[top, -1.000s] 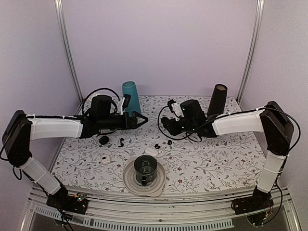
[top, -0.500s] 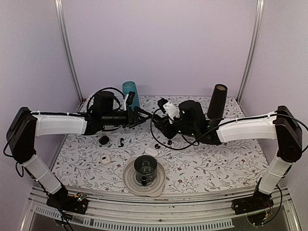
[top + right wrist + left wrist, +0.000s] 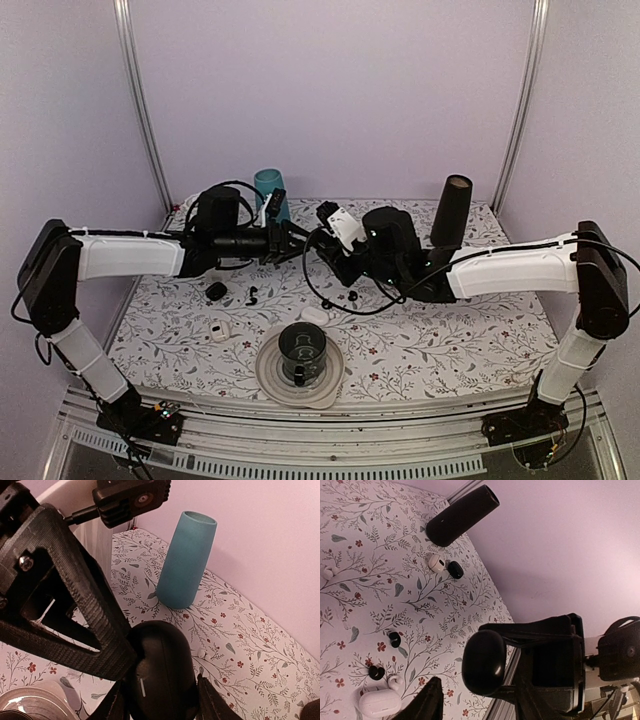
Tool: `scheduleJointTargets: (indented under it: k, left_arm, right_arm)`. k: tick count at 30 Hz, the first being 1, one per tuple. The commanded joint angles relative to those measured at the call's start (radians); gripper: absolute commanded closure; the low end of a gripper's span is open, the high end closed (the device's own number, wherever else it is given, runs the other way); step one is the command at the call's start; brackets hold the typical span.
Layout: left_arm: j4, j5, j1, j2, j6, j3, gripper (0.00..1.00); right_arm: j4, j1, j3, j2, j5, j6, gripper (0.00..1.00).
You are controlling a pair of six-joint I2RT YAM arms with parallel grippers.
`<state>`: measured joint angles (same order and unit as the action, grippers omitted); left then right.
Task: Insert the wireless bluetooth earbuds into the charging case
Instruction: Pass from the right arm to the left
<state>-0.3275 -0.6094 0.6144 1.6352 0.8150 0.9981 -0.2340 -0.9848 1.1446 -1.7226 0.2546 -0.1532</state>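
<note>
My right gripper (image 3: 161,692) is shut on the black oval charging case (image 3: 160,670), held closed above the table's middle. In the top view the right gripper (image 3: 324,246) meets my left gripper (image 3: 302,245) tip to tip. The left gripper (image 3: 475,692) has its jaws partly closed around the case (image 3: 484,662). One ribbed left finger (image 3: 95,630) lies against the case's side. The other finger (image 3: 431,700) stands a little apart from it. Two tiny black earbuds (image 3: 394,639) (image 3: 376,672) lie on the floral cloth below. A hook-shaped one (image 3: 252,295) lies further left.
A teal cup (image 3: 185,560) stands at the back, a tall black cylinder (image 3: 452,210) at the back right. A white case (image 3: 314,315), a white piece (image 3: 219,330) and a black pod (image 3: 215,291) lie on the cloth. A plate (image 3: 268,375) with a dark cup sits near the front.
Both grippers have moved toward each other over the middle. The right one brought the case left. The left jaws have narrowed around the case.
</note>
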Motion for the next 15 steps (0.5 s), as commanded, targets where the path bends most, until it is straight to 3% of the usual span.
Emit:
scheduleJointTargets:
  k: [1, 11, 15]
  left_arm:
    - [-0.010, -0.039, -0.006, 0.027, 0.001, 0.036, 0.51]
    - [-0.037, -0.060, -0.001, 0.045, 0.022, 0.050, 0.55]
    - [-0.040, -0.064, -0.001, 0.051, 0.023, 0.060, 0.66]
  right_arm:
    - [-0.009, -0.020, 0.042, 0.007, 0.028, -0.045, 0.71]
    - [0.028, -0.032, 0.056, 0.000, -0.010, -0.077, 0.71]
    - [0.041, -0.033, 0.054, 0.003, -0.030, -0.078, 0.71]
